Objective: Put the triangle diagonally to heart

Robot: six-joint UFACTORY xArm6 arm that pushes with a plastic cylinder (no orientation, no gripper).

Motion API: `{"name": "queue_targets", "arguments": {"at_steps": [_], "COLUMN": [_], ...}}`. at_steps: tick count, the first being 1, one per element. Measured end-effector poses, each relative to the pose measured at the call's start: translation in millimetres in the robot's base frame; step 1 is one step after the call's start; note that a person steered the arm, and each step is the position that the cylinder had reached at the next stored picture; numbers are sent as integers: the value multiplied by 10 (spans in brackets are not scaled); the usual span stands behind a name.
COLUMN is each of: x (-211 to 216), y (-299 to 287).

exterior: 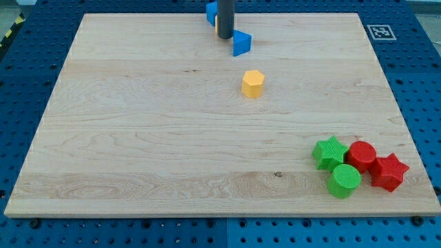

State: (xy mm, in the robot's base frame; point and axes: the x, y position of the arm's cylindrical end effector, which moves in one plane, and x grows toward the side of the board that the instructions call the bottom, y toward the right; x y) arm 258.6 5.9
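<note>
A blue triangle block lies near the view's top centre of the wooden board. My tip rests on the board just to the left of the triangle, touching or nearly touching it. Another blue block sits at the board's top edge, mostly hidden behind the rod; its shape cannot be made out. No heart-shaped block is clearly visible.
A yellow hexagonal block lies below the triangle. At the bottom right sit a green star, a red cylinder, a red star and a green cylinder, packed together. A fiducial marker is at the top right corner.
</note>
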Motion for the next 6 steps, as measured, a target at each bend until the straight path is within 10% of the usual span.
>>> {"name": "queue_targets", "arguments": {"at_steps": [6], "x": [574], "y": [595]}}
